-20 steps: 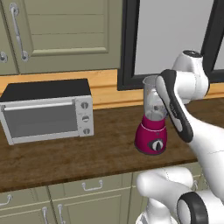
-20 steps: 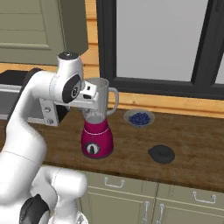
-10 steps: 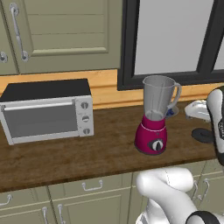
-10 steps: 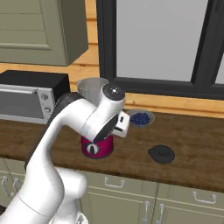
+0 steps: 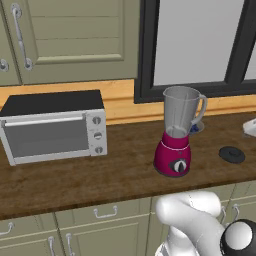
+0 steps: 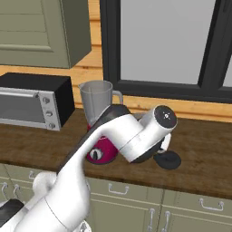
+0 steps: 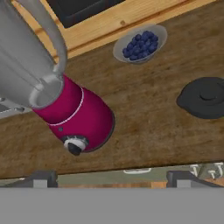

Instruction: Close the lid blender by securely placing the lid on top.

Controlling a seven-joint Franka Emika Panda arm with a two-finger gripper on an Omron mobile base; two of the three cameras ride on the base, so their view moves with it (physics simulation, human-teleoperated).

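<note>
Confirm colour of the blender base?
Magenta-red blender base with a dark dial; clearest in the hand view.

A dark wood counter runs over olive cabinets, a black-framed window behind, and a silver toaster oven at left

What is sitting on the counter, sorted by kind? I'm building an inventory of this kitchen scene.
Blender: 1
Lid: 1
Toaster oven: 1
Bowl of blueberries: 1
Total: 4
</note>
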